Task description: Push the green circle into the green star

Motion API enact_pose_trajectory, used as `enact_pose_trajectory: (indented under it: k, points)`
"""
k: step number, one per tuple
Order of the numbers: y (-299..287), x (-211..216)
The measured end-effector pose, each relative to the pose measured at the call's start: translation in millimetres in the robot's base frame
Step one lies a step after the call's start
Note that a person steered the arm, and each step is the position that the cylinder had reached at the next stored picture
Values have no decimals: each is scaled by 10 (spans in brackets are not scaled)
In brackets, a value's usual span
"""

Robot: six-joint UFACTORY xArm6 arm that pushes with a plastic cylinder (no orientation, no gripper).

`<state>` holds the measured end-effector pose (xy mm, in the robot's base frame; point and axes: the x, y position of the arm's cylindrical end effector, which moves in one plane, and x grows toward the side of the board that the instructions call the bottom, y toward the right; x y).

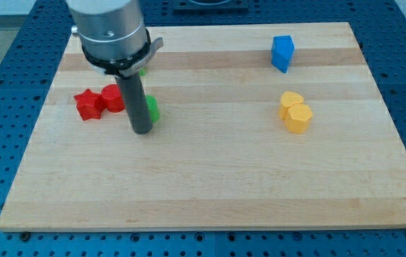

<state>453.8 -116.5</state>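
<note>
Wooden board (210, 193) on a blue perforated bench, seen from its near edge; the near half carries no blocks. Nearest the viewer, the tip (141, 131) of the dark rod rests on the board in the left half, roughly midway between the near and far edges. The rod has no jaws and holds nothing; it can only push.

Green circle (151, 108): a green block, largely hidden by the rod, shows as a sliver touching or just beside the rod's right flank, a little farther from the viewer than the tip. Its round outline cannot be confirmed.

Green star (143, 70): only a small green edge appears below the arm's metal collar, toward the far left corner; its shape cannot be made out. Judged from this, the star lies beyond the circle toward the far edge, so the coming push would run away from the viewer, with the tip already close to the circle's near side.

Other blocks: a red star (88, 104) and a second red block (113, 98) touch each other near the left edge; two yellow blocks (295, 111) sit together in the right half; a blue block (282, 53) stands near the far right corner. No containers are present.
</note>
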Motion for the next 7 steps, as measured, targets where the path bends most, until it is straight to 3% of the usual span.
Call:
enact_pose_trajectory:
  k: [4, 7]
  points:
    - [210, -598]
    - [391, -609]
